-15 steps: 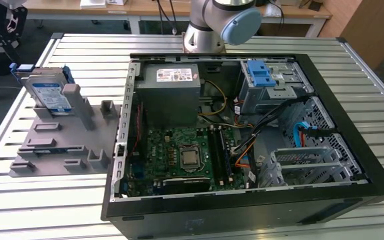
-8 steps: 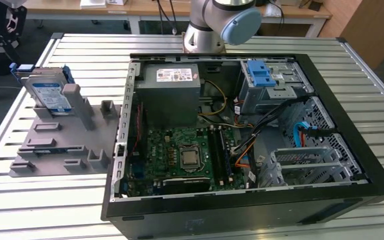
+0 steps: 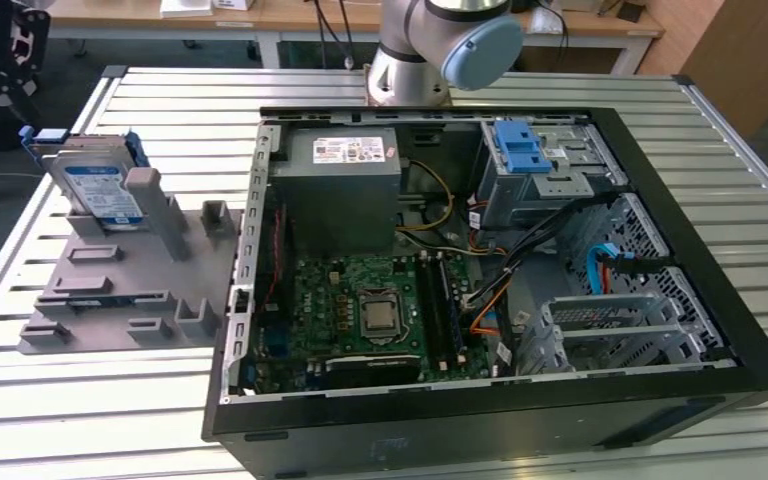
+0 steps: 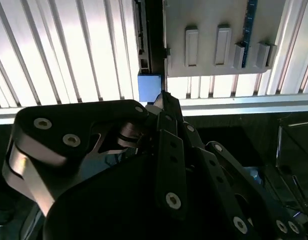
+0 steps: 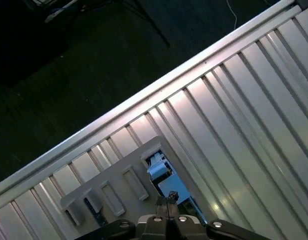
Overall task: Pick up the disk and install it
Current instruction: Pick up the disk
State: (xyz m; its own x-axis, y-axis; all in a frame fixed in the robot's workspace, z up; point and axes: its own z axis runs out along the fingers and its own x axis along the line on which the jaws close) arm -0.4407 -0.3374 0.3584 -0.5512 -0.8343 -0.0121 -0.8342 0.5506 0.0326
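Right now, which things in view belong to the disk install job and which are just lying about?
For the job:
disk, upright in the grey rack
claw
computer case, lid off
empty metal drive cage, likely the slot

Lying about:
power supply box
motherboard

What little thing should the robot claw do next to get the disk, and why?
Probably open the claw. Its tips look pressed together, it hangs above the disk, and the disk stands on edge in the grey holder beside the computer, so shut tips could not go around it.
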